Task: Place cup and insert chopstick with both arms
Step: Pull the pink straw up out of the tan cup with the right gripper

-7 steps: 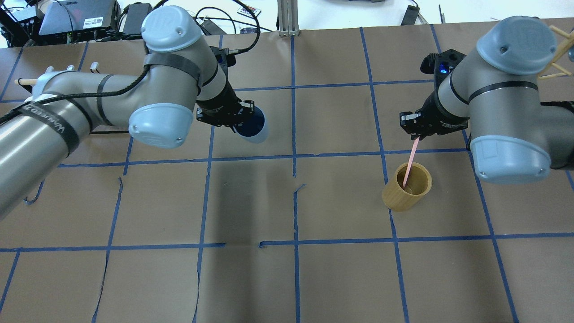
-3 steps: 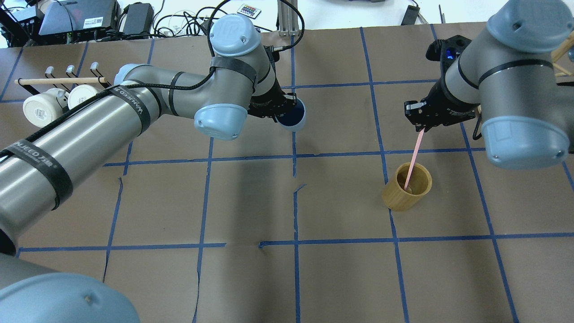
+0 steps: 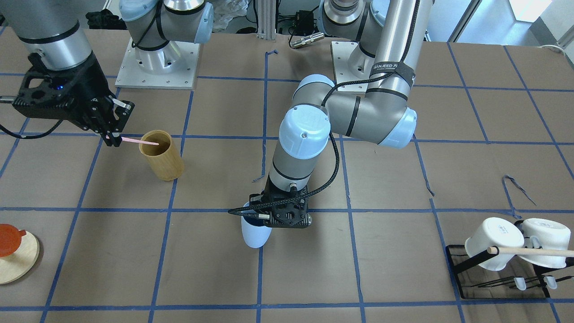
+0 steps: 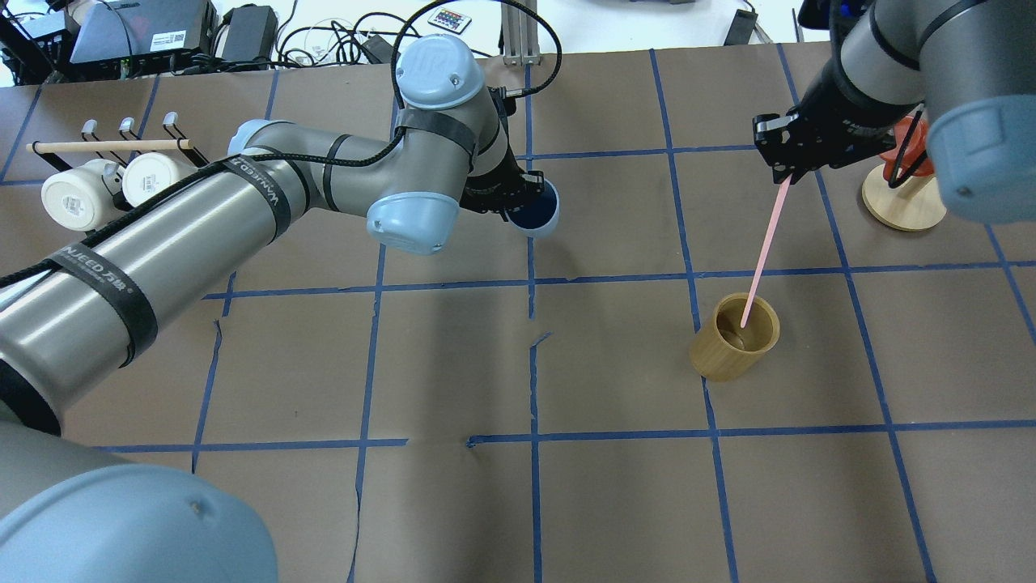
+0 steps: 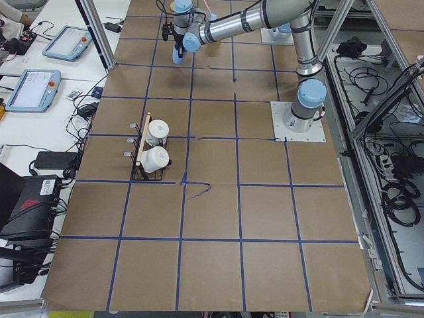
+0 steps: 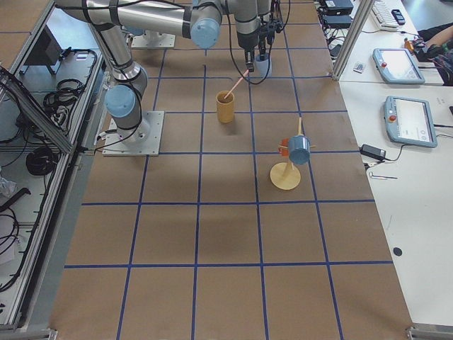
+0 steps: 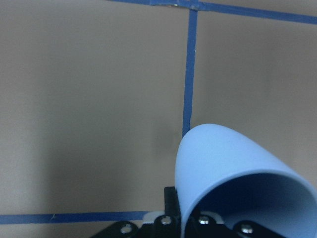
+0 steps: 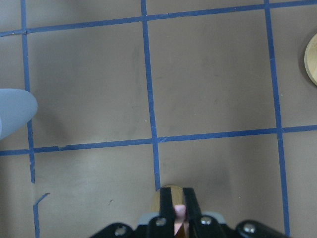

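My left gripper (image 4: 518,194) is shut on the rim of the light blue cup (image 4: 536,208) and holds it near the table's centre line. The cup also shows in the front view (image 3: 254,232) and fills the lower right of the left wrist view (image 7: 233,173). My right gripper (image 4: 781,172) is shut on the top end of the pink chopstick (image 4: 765,247). The stick slants down, and its lower tip is at the mouth of the tan bamboo cylinder (image 4: 732,344). The right wrist view shows the stick's end between the fingers (image 8: 179,212).
A black rack with two white mugs (image 4: 97,186) and a wooden dowel stands at the far left. A round wooden stand (image 4: 902,206) with a red piece on it is at the far right, close to my right arm. Blue tape lines grid the brown table.
My left arm has carried the cup rightwards to the centre line. My right gripper has moved up and back, drawing the chopstick out until only its tip is at the bamboo cylinder.
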`<state>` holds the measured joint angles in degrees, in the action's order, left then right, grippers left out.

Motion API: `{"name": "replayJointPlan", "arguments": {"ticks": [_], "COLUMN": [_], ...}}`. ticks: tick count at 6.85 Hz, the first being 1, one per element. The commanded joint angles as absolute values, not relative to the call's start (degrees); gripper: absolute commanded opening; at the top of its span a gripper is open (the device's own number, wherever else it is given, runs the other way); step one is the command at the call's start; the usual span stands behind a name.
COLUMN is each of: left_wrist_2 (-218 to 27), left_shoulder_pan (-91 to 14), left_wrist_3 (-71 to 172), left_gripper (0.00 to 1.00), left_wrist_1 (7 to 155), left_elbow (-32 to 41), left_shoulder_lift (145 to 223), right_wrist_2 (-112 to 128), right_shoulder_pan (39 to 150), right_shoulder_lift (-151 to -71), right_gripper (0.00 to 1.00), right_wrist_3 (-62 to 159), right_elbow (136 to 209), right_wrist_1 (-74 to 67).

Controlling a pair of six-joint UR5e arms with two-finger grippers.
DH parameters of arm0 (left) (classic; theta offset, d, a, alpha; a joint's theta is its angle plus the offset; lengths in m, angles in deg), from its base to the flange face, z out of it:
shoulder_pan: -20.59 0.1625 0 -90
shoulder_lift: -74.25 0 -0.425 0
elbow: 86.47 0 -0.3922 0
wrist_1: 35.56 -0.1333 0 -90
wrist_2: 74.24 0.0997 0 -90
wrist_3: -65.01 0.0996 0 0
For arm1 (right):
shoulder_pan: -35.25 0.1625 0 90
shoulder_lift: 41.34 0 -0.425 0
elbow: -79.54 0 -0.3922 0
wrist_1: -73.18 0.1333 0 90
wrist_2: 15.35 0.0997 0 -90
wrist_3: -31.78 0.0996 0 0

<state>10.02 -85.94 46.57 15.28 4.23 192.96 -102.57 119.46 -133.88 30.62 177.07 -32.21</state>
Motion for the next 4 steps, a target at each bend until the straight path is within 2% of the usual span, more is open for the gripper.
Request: {"name": "replayJointPlan", "arguments": {"ticks": [1,4], "left_wrist_2": [10.31,11.10], "left_shoulder_pan": [-85.85,-85.41], "left_wrist_3": [46.20,46.11], "left_gripper": [0.00,0.03], "left_wrist_1": [15.32,15.76], "left_elbow": [2.75,2.83], "left_shoulder_lift": [194.39,194.39], "right_wrist_2": [-102.72,-102.72], "right_shoulder_pan": [119.45,119.80], "right_shoulder_lift": [-132.15,-128.45], "right_gripper": [0.08,0.08], "right_wrist_3": [30.11,30.11], "right_elbow": [169.13,160.42], "right_wrist_1": [-27.03,-23.33]}}
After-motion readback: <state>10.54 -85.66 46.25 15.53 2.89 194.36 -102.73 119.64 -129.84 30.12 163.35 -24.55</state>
